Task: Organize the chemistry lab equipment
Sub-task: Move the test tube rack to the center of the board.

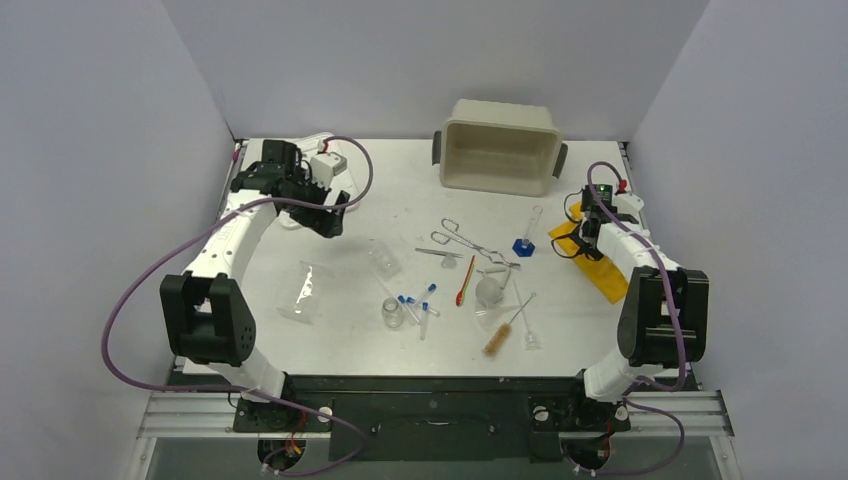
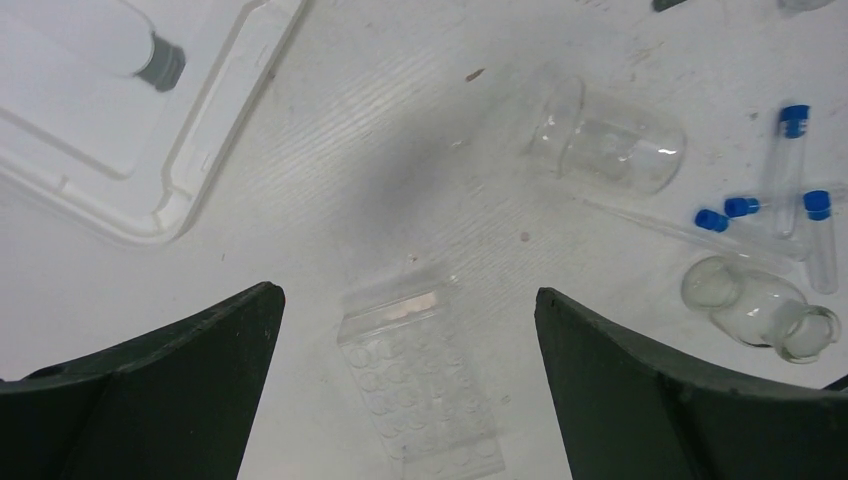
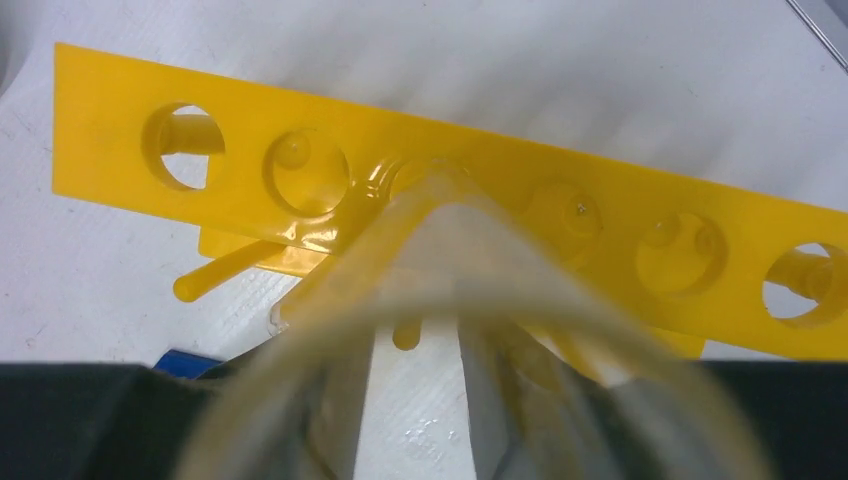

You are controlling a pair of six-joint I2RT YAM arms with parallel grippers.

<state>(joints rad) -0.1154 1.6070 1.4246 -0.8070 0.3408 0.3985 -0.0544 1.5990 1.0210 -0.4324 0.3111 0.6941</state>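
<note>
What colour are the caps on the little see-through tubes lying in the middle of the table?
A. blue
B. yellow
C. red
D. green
A: in the left wrist view, each of the small clear plastic tubes lying on the white surface has a bright blue cap on its end.
</note>
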